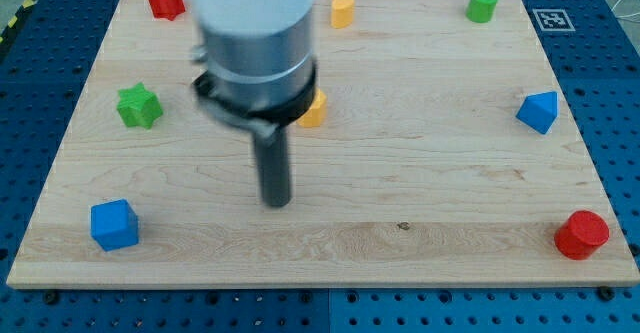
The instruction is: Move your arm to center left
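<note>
Wooden bench (420,173); bare rod tool, no jaws, tip (276,203) left of centre, clear of blocks. Slide toward view's left, between green star (139,105) and blue cube (113,224).

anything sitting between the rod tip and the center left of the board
Nothing visible blocks it. My tip rests on bare wood left of the board's middle. Toward the view's left, the green star-shaped block sits above the straight path and the blue cube below it, leaving an open lane across the wooden board.
</note>
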You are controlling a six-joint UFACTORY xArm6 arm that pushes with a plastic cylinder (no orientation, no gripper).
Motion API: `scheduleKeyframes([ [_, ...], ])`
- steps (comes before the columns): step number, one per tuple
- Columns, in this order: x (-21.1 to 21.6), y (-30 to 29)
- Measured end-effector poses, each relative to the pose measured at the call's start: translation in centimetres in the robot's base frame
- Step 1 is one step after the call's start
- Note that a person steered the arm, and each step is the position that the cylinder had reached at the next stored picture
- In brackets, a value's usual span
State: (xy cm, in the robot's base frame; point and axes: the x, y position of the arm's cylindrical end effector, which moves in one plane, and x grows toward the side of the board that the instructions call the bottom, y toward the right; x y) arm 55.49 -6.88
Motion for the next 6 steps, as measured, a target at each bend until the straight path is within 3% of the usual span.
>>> scheduleKeyframes([
  [1, -1.1, -4.9],
  [2, -4.8, -9.3],
  [4, -7.0, -21.9],
  [6, -11.0, -23.6],
])
